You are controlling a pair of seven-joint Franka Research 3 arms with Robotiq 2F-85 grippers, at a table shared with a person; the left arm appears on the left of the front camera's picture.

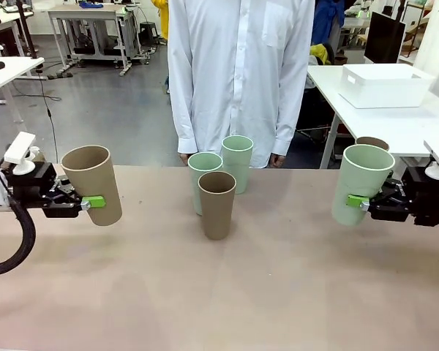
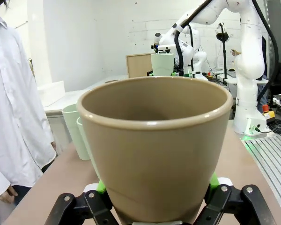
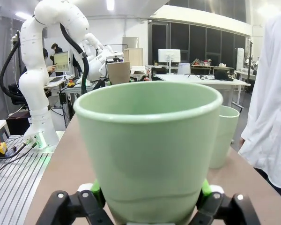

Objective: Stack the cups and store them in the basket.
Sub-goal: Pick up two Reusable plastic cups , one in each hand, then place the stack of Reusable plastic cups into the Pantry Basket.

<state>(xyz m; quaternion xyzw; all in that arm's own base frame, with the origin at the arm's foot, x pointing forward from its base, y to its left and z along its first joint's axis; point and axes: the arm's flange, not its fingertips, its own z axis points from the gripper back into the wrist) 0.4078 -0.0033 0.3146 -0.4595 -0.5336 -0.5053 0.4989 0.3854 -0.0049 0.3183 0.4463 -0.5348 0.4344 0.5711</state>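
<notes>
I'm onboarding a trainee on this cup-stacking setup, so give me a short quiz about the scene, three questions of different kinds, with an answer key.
1. Multiple choice: the left end effector holds A) a tan-brown matte tapered tumbler, B) a pale mint green tumbler, C) nothing.
2. True or false: the right end effector is empty.
3. Fill in: ___ tumblers stand free, clustered in the middle of the brown table before the person.
Key: 1 A. 2 False; it grips a pale mint green matte tumbler. 3 Three: two mint green cups, one tan-brown cup.
</notes>
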